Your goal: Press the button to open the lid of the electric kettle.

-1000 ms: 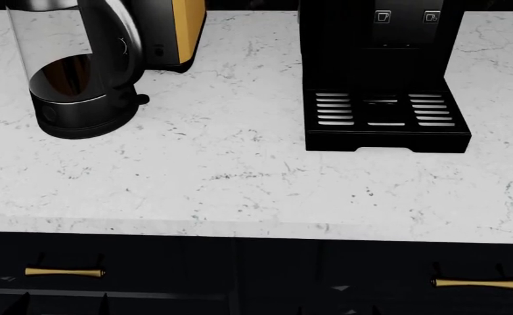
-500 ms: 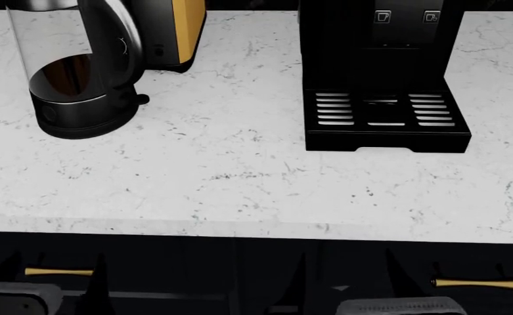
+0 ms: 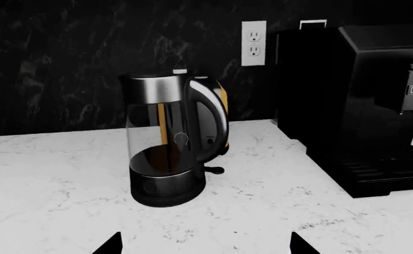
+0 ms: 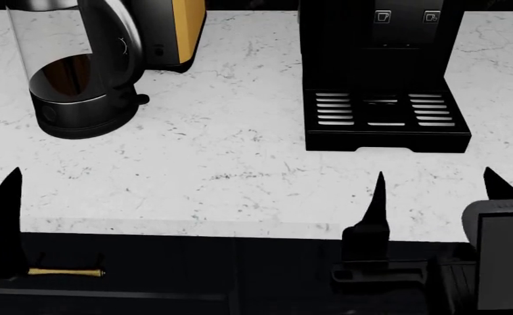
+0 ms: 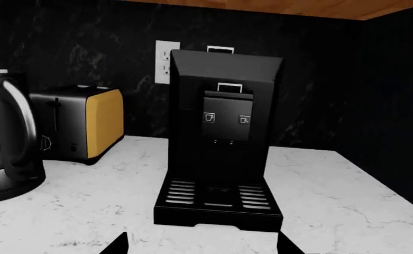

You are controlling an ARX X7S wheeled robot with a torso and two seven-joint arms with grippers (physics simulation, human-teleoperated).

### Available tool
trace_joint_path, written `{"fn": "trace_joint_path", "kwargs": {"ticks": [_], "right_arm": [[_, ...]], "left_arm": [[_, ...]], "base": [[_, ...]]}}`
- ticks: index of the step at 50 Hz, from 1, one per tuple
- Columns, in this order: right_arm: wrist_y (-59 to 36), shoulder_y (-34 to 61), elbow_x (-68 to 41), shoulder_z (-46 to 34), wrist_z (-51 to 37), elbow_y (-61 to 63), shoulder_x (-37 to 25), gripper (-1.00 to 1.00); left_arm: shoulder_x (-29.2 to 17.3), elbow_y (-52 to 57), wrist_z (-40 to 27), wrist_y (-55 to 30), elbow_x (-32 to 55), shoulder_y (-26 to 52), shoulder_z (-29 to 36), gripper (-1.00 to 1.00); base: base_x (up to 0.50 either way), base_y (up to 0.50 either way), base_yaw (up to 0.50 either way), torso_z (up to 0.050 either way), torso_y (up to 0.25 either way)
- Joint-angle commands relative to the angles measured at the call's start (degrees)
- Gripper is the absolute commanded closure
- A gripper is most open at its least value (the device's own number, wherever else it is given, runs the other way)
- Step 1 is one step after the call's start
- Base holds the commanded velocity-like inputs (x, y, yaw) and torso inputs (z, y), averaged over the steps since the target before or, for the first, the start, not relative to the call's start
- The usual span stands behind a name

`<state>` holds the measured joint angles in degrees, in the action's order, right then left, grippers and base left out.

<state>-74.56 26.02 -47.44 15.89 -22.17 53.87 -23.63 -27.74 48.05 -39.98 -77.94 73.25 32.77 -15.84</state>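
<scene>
The electric kettle [image 3: 165, 153] is a clear-glass jug with a black base and a curved black handle. It stands at the counter's back left in the head view [image 4: 77, 79]. Its steel lid [image 3: 153, 80] sits shut. A small white button [image 3: 180, 71] shows edge-on on top, where the lid meets the handle. My left gripper [image 3: 204, 242] is open and empty, well in front of the kettle. One of its fingertips [image 4: 11, 187] shows at the head view's left edge. My right gripper [image 4: 436, 190] is open and empty in front of the coffee machine.
A black-and-orange toaster [image 5: 86, 124] stands behind the kettle. A black coffee machine [image 4: 383, 72] with a drip tray stands at the back right. The white marble counter [image 4: 230, 170] ends at a front edge above dark drawers with a brass handle [image 4: 64, 271]. There is a dark backsplash with an outlet [image 3: 254, 43].
Both grippers have risen from below the counter's front edge. Their open fingertips now stand above the edge in the head view. The kettle has not moved.
</scene>
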Motion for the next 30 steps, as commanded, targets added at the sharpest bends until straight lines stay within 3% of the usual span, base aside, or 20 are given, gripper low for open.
{"fn": "trace_joint_path", "kwargs": {"ticks": [1, 6, 9, 12, 19, 30], "right_arm": [[-5.5, 17.3, -57.2, 9.7, -34.4, -7.7, -17.3, -1.0], [-1.5, 28.4, -66.1, -1.8, -41.5, -12.8, -25.5, -1.0], [0.1, 32.5, -68.6, -5.9, -43.7, -13.9, -27.1, -1.0], [0.0, 32.0, -68.5, -6.2, -43.3, -14.2, -27.0, -1.0], [2.9, 27.3, -68.5, -1.3, -43.1, -14.9, -25.6, -1.0], [2.1, 27.4, -69.1, -3.8, -43.2, -16.3, -28.0, -1.0]], "left_arm": [[-18.1, -7.5, -28.6, 4.1, 45.6, 17.3, 3.8, -1.0], [-21.8, -10.3, -30.5, 6.5, 49.8, 21.4, 7.1, -1.0], [-24.2, -11.6, -32.4, 8.2, 52.4, 25.3, 10.1, -1.0], [-26.5, -13.4, -36.0, 9.4, 55.1, 29.3, 15.9, -1.0], [-26.8, -15.5, -35.5, 10.3, 57.1, 33.1, 18.2, -1.0], [-27.3, -19.7, -36.9, 10.7, 60.2, 40.0, 24.9, -1.0]], "base": [[0.0, 0.0, 0.0, 0.0, 0.0], [0.0, 0.0, 0.0, 0.0, 0.0], [0.0, 0.0, 0.0, 0.0, 0.0], [0.0, 0.0, 0.0, 0.0, 0.0], [0.0, 0.0, 0.0, 0.0, 0.0], [0.0, 0.0, 0.0, 0.0, 0.0]]}}
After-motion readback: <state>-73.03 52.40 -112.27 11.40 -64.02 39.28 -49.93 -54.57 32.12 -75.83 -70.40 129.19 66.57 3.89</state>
